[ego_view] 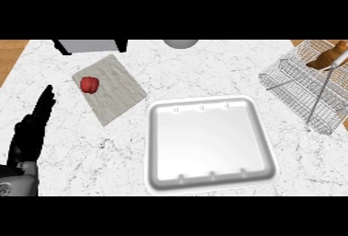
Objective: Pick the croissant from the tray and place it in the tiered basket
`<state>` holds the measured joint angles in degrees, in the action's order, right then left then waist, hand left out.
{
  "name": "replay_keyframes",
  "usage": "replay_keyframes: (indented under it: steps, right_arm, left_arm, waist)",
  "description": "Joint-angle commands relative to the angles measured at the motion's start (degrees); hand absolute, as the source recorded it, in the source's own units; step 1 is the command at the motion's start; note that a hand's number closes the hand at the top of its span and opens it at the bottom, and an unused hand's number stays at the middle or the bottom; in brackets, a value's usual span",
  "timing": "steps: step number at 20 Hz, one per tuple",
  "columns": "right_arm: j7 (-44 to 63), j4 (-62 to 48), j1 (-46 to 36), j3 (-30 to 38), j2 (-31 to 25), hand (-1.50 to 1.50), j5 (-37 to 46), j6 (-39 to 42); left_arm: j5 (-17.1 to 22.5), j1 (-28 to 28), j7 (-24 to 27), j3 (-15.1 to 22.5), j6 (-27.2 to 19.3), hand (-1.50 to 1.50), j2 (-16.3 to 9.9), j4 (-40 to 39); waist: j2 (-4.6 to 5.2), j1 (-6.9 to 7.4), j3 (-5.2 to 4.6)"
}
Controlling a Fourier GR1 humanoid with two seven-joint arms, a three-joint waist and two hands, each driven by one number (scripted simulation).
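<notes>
Already the croissant (331, 54) lies in the wire tiered basket (302, 92) at the surface's right, and the white tray (211, 182) holds nothing. Only the left hand (31, 131) shows, resting at the left edge with straight fingers and no hold. Judged from this, retreating without snagging the wires matters most. No writing is legible.

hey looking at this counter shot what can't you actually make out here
- Right hand: shows nowhere in the head view, so its state is unknown.
- Croissant: in the tiered basket, cut by the right edge and crossed by wires; which tier it sits in is unclear.
- Grey round object: cut off by the top edge, unidentifiable.
- Dark-framed grey box: only its lower part shows.
- Red item on the grey cloth: too small to name.
</notes>
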<state>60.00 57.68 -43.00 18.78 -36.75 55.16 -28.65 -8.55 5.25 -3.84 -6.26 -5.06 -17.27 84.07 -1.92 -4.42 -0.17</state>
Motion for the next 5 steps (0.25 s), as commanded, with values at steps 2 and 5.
replay_keyframes:
  steps: [2,5]
  right_arm:
    - [5.3,17.2,10.5,1.0,2.4,-1.5,-3.1,3.8]
    - [5.4,28.2,17.5,2.4,3.9,-1.5,-4.4,3.8]
  left_arm:
    - [0.2,-2.8,0.4,-0.5,-0.3,0.0,0.2,1.9]
    - [-0.3,-4.0,0.6,-0.7,-0.8,0.0,0.3,1.4]
  waist:
    - [-0.59,-1.68,-0.02]
    - [-0.44,-2.22,-0.02]
